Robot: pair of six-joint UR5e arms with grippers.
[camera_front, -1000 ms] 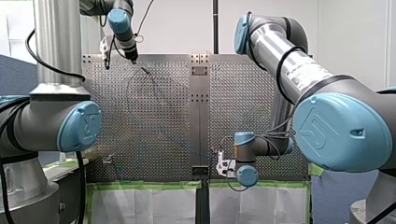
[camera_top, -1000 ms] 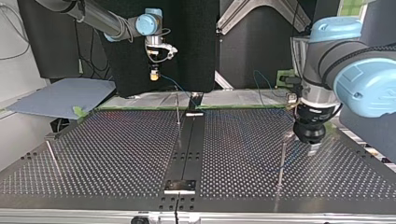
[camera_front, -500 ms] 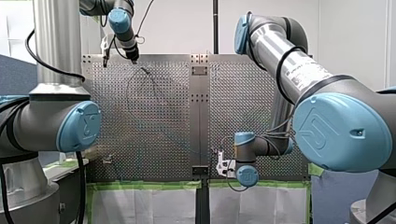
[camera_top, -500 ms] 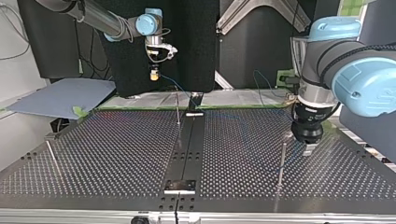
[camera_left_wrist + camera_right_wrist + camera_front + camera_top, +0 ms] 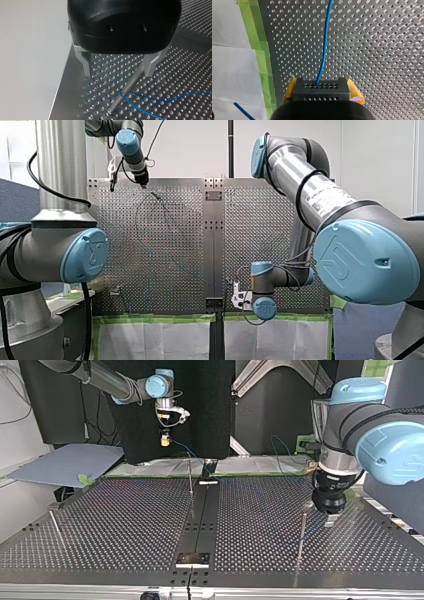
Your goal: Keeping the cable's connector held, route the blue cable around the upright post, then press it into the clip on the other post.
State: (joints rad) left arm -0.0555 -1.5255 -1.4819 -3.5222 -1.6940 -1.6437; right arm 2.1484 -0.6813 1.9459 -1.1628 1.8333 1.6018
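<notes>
In the left wrist view my left gripper (image 5: 118,73) is open, its metal fingers (image 5: 85,63) standing either side of the leaning upright post (image 5: 125,91). The blue cable (image 5: 152,100) loops round that post near its foot. In the right wrist view my right gripper (image 5: 322,96) is shut, yellow pads (image 5: 355,93) clamped on the black connector (image 5: 321,89), and the cable (image 5: 325,47) runs straight ahead over the perforated plate. In the top view my right gripper (image 5: 165,440) hangs above the table's far edge at the left, and my left gripper (image 5: 322,514) is low beside a post (image 5: 301,532) at the right.
Two more thin posts stand on the plate in the top view, one near the middle (image 5: 190,477) and one at the left (image 5: 56,527). A dark rail (image 5: 200,520) runs down the table's centre. Green tape (image 5: 259,45) and white paper line the plate's edge near my right gripper.
In the top view my left gripper shifted a little to the left, closer to the post, then stayed still. My right gripper has not moved.
</notes>
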